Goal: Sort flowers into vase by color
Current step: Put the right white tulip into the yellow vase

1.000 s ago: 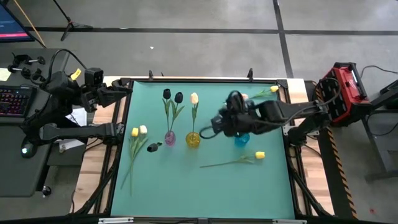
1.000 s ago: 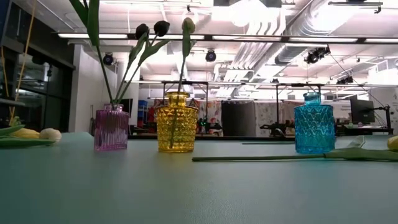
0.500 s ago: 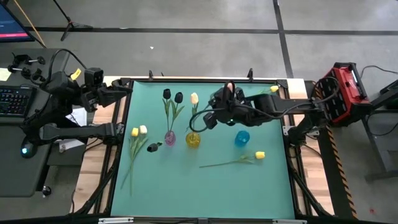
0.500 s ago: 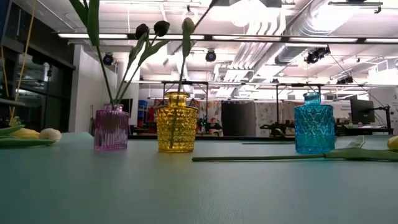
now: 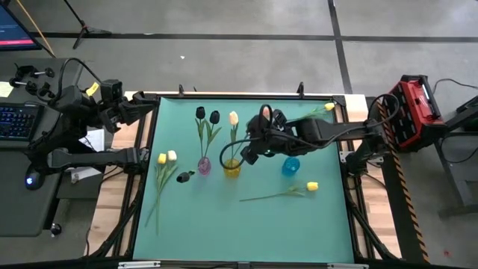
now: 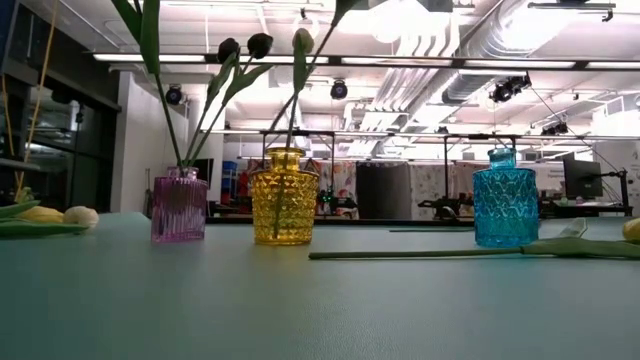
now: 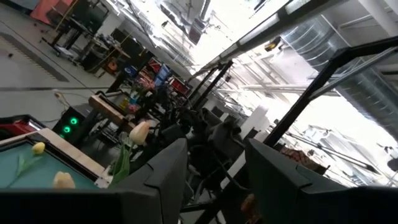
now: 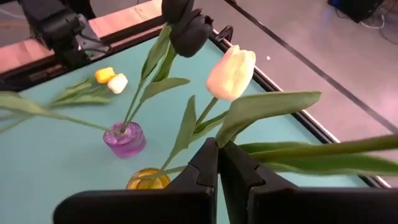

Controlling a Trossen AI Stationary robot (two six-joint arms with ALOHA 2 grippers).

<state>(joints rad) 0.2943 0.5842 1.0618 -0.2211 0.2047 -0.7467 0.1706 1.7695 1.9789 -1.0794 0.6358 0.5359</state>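
My right gripper (image 5: 249, 147) is over the table's middle, next to the yellow vase (image 5: 232, 167), shut on a tulip's green stem (image 6: 312, 58). That tulip's head is cream. The stem slants down to the yellow vase's mouth (image 8: 148, 180); whether its end is inside I cannot tell. A cream tulip (image 8: 231, 73) stands in the yellow vase. Two black tulips (image 5: 208, 114) stand in the purple vase (image 5: 204, 165). The blue vase (image 5: 290, 166) holds nothing. My left gripper (image 7: 214, 171) is open and empty at the table's far left corner (image 5: 147, 105). My right gripper pinches the tulip's green stem, where its long leaves spread (image 8: 249, 148), between its two shut fingers (image 8: 205, 163). The fingers come from the table's right. The tulip is lifted clear of the table and slants, its lower end down at the yellow vase's mouth.
A yellow tulip (image 5: 311, 186) lies on the mat near the blue vase, its stem pointing toward the table's left. A yellow and a cream tulip (image 5: 166, 158) and a black one (image 5: 183, 177) lie at the left. Another yellow tulip (image 5: 328, 107) lies at the far right corner.
My right gripper has gone from above the blue vase toward the table's left, to the yellow vase, carrying the tulip. The stem has come into the low view from above and now slants down to the yellow vase's mouth.
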